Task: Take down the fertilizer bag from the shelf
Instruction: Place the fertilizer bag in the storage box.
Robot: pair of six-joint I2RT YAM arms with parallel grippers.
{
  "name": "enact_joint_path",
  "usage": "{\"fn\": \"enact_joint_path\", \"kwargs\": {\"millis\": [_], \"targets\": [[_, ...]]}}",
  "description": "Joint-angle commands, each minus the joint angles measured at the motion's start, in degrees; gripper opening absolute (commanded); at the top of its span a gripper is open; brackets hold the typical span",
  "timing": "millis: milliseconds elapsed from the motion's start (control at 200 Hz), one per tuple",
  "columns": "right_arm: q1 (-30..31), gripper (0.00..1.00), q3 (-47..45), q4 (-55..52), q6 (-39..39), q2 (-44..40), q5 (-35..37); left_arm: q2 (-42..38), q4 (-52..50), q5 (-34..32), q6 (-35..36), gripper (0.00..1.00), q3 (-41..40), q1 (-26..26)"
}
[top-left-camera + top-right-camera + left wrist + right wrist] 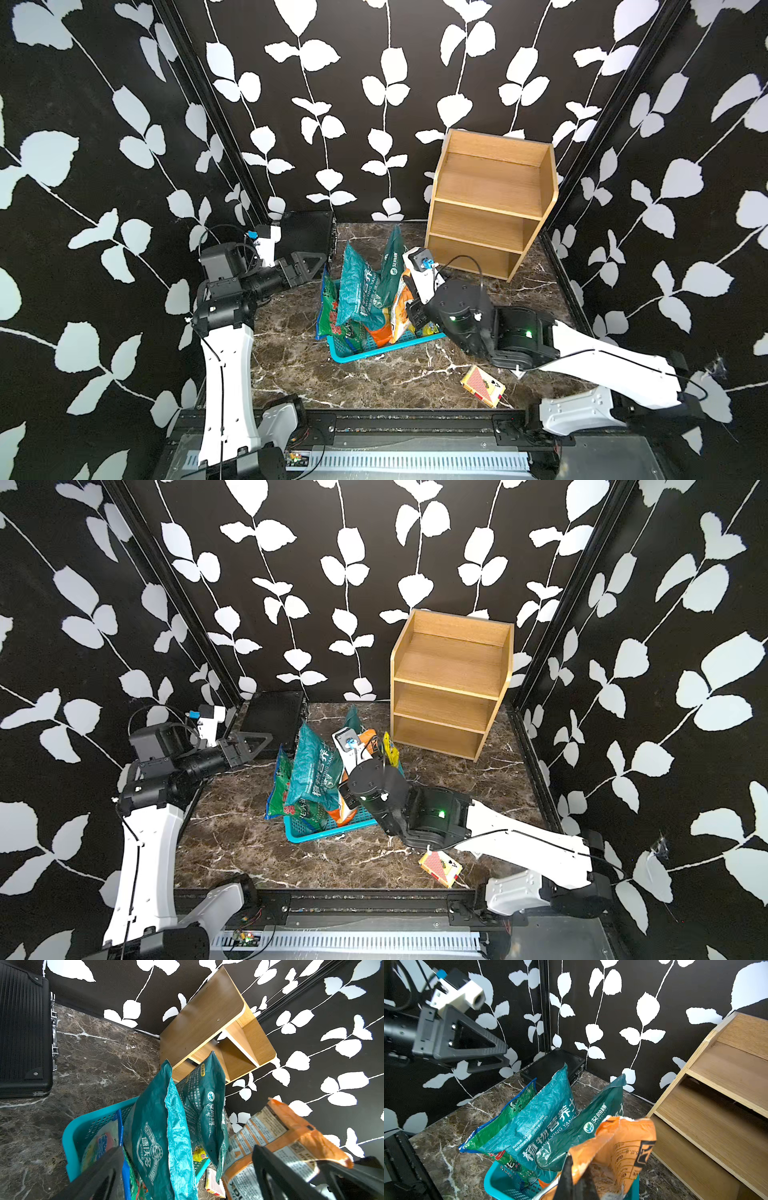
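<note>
three-tier light-brown wooden shelf [490, 183]: 1 o'clock of basket, all tiers bare | orange crinkled plastic fertilizer bag [618, 1147]: off the shelf, standing in perforated blue plastic basket [374, 352], 3 o'clock side | right gripper [575, 1180]: pinched on the bag's top edge, likely so it hangs upright beside the teal bags [357, 286] | left gripper [316, 264]: wide, empty, 9 o'clock

Shelf [490, 199]: light-brown wood, three tiers, side panels, raised back. Upright at the counter's back right, against the wall. Fertilizer bag [618, 1147]: orange, crumpled, printed panel, torn top edge. Stands in the blue basket [374, 353] beside the teal bags, near the shelf front. Right hand [577, 1169] clamped on its edge.
</note>
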Motion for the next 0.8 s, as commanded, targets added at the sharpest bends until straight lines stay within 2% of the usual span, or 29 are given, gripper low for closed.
{"fn": "enact_joint_path", "kwargs": {"millis": [0,225,625,795], "targets": [[0.3,0.0,3.5,9.3,-0.1,0.4,4.1,-0.2,1.3,1.0,0.0,0.99,-0.6,0.2],[0.3,0.0,3.6,10.4,0.4,3.9,5.5,-0.3,1.3,1.1,-0.1,0.99,-0.6,0.2],[0.3,0.0,-2.2,16.1,3.1,8.2,6.4,-0.4,1.3,1.1,-0.1,0.99,-0.6,0.2],[0.5,0.0,-8.8,22.3,2.7,6.9,7.1,-0.4,1.3,1.2,-0.1,0.99,-0.6,0.2]]}}
